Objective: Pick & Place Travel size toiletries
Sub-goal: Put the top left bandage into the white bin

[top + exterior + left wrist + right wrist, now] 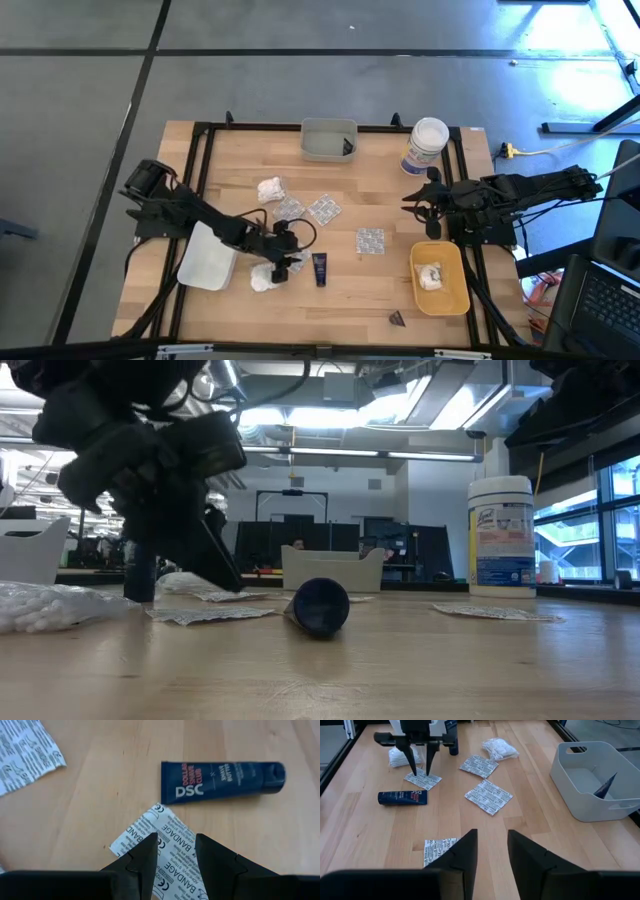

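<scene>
My left gripper (175, 836) is open, its two fingers pointing down at a silvery square packet (145, 832) printed BANDAGE. A dark DSC tube (220, 782) lies just past it on the wood. More packets (324, 209) (370, 241) and white puffy bundles (270, 188) (265, 278) lie on the table. A dark cone (397, 318) lies near the front edge. My right gripper (492, 832) hangs open and empty, high at the right beside the white jar (427, 145). My left gripper comes at the packet from above and slanting, one fingertip (415, 772) over each side of the packet's near part (172, 851). I cannot tell whether the tips touch it. The packet lies flat on the table.
A white tray (205, 262) lies under the left arm. A grey tray (328, 142) at the far edge holds one dark item. A yellow tray (440, 290) at the right front holds a white bundle. Bare wood lies between the packets and the front edge.
</scene>
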You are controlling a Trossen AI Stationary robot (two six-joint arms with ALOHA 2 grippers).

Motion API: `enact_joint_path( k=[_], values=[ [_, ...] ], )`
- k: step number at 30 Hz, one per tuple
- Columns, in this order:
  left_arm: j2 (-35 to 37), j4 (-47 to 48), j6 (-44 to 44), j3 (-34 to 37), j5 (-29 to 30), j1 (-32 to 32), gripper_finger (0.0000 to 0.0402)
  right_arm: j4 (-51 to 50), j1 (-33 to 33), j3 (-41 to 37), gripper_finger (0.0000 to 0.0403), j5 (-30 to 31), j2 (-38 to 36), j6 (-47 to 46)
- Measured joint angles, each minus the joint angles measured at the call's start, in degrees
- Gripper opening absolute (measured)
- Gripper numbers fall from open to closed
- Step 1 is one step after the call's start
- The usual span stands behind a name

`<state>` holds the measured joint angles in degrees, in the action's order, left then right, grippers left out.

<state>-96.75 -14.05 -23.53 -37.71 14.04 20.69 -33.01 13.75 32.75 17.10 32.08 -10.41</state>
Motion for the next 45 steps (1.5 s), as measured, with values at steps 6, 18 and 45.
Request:
enact_joint_path(
  k=[6,18,45],
  values=[
    [-2.1,-1.2,0.7,0.0,0.0,0.0,0.0129,0.0,0.0,0.0,0.0101,0.0,0.0,0.0],
    [-2.1,5.4,6.2,-6.4,6.0,-0.3,0.0129,0.0,0.0,0.0,0.0091,0.0,0.0,0.0],
    [0.4,29.3,-2.3,-14.2,16.2,-7.7,0.0129,0.2,0.0,0.0,0.0149,0.0,0.0,0.0]
  ],
)
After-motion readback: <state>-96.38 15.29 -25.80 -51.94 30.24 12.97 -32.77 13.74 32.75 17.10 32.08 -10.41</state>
